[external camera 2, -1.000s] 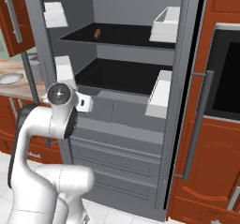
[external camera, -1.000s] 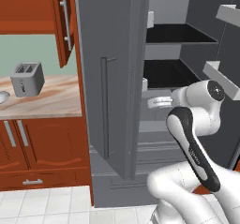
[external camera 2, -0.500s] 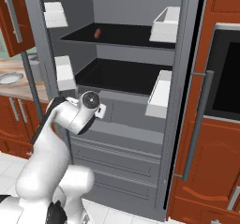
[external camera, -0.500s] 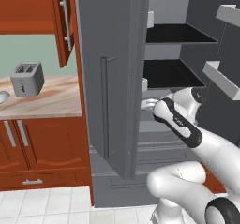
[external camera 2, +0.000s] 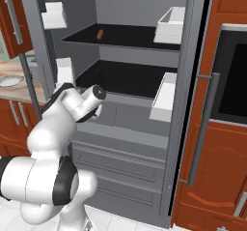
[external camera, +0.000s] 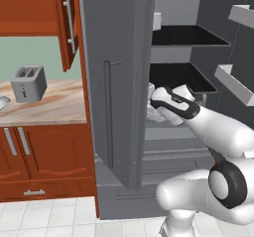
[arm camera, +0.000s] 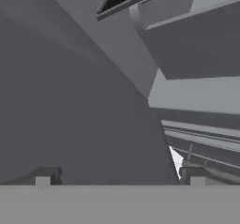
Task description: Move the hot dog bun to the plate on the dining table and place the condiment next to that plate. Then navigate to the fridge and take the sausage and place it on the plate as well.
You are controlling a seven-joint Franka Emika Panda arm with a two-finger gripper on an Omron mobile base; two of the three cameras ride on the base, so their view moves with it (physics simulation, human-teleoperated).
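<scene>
— Looking from biggest to smallest: what have we got?

— First the fridge (external camera 2: 135,104), standing open with its dark shelves and lower drawers showing. Then the arm, folded low in front of it. Then the gripper (arm camera: 119,174), which sits at about the level of the drawers below the lower shelf, close to the inner face of the left door. Last, the sausage (external camera 2: 100,34), a small reddish-brown stub on the upper shelf.

— How are the jaws?

— Spread wide, with nothing between them. In the hand view the two dark tips sit far apart at the bottom, and past them is just grey fridge door and drawer fronts.

— So which way does the sausage lie from the gripper?

— Up and further in. It rests toward the left half of the upper shelf, a full shelf above where the hand is now, and well apart from it. From the right base view its long axis seems to run roughly front to back, slightly angled, though it is too small to be sure.

— And the next move?

— I'd judge the hand has to keep pushing the left door wider open, staying below the lower shelf.
</scene>
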